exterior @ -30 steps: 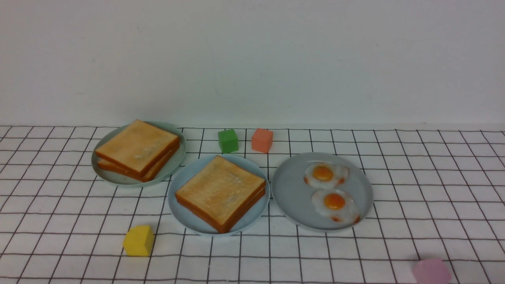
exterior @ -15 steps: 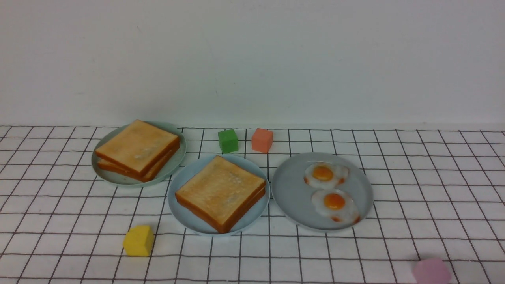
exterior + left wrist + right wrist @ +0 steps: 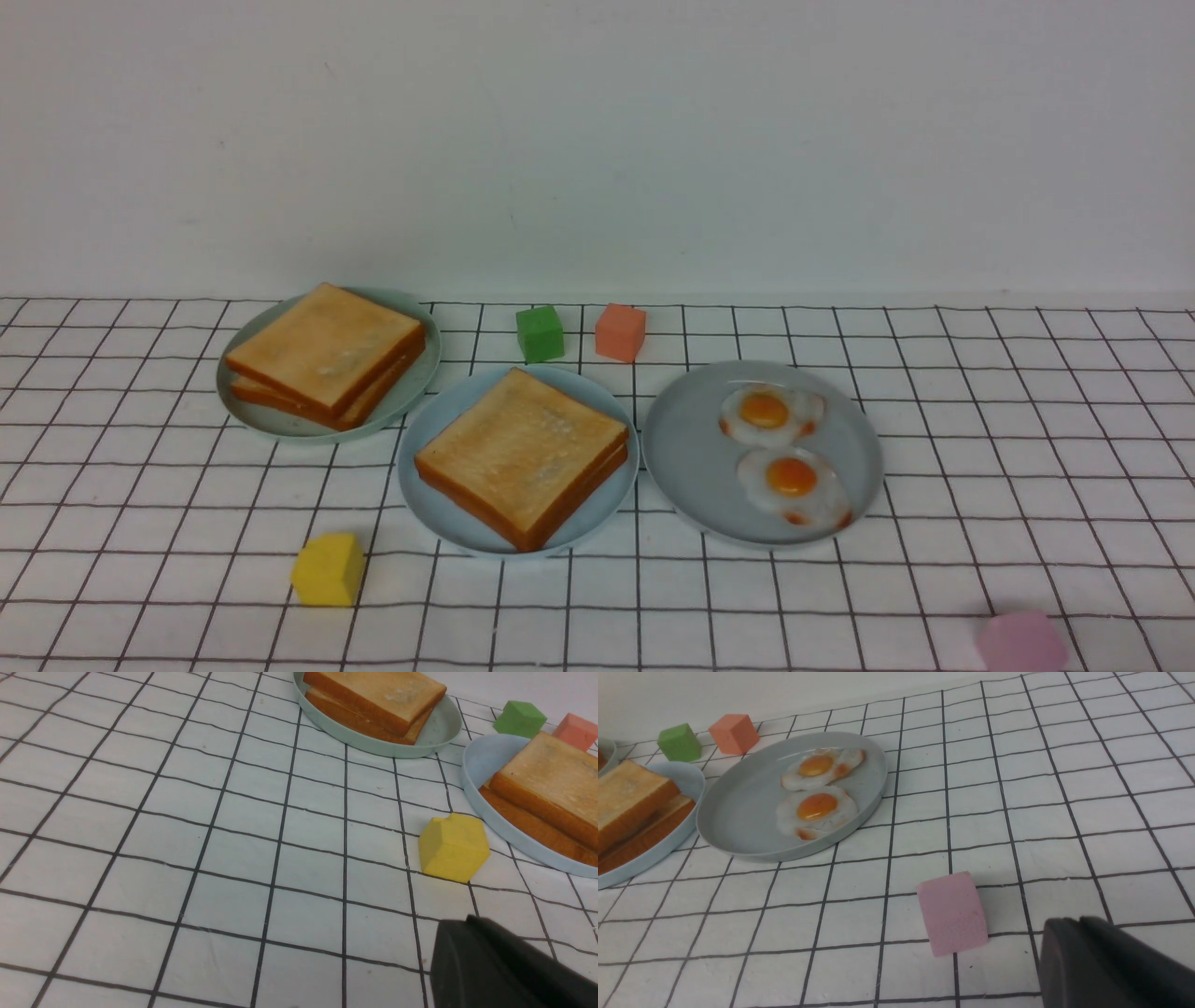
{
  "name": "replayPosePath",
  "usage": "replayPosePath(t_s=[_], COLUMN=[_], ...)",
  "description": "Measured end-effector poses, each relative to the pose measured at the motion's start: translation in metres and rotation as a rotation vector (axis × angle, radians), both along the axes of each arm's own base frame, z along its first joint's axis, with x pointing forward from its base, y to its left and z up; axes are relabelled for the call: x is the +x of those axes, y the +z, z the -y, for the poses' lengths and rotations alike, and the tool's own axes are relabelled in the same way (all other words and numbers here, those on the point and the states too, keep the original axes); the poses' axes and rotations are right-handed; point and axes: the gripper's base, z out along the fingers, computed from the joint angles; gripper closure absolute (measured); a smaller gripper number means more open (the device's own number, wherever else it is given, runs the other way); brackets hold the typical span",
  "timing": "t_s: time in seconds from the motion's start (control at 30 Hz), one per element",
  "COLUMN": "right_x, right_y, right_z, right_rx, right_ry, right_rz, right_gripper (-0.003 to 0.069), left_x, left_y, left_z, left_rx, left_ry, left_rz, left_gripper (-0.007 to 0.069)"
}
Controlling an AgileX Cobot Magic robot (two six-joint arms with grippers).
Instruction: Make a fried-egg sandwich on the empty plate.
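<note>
- Surface [image 3: 1027, 392]: white cloth with a black grid.
- Blue plate [image 3: 425, 485]: centre, carries the sandwich [image 3: 521, 455], two stacked toast slices; any egg inside is hidden.
- Grey plate [image 3: 686, 457]: right of it, holds two fried eggs [image 3: 792, 482].
- Green plate [image 3: 411, 387]: rear left, holds a toast pile [image 3: 324, 353].
- Cubes: green [image 3: 540, 333], orange [image 3: 620, 331], yellow [image 3: 328, 569], pink [image 3: 1021, 642].
- Left hand [image 3: 504, 970]: clenched, empty.
- Right hand [image 3: 1111, 966]: closed, empty.

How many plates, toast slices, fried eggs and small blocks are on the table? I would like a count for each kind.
Plates: 3 (pale green, blue, grey)
Toast slices: 4
Fried eggs: 2
Blocks: 4 (green, orange, yellow, pink)
Total: 13
</note>
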Motion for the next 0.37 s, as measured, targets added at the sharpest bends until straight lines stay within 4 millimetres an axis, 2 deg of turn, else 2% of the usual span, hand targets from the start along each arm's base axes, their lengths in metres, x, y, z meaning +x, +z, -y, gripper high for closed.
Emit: replayPosePath(t_s=[0.37], right_x=[0.0000], right_y=[0.0000], right_z=[0.0000], right_rx=[0.000], right_ry=[0.000], right_rz=[0.000], right_gripper=[0.0595], left_x=[0.0000], left_y=[0.0000], left_z=[0.0000], left_rx=[0.000], left_ry=[0.000], left_rz=[0.000], left_gripper=[0.0624])
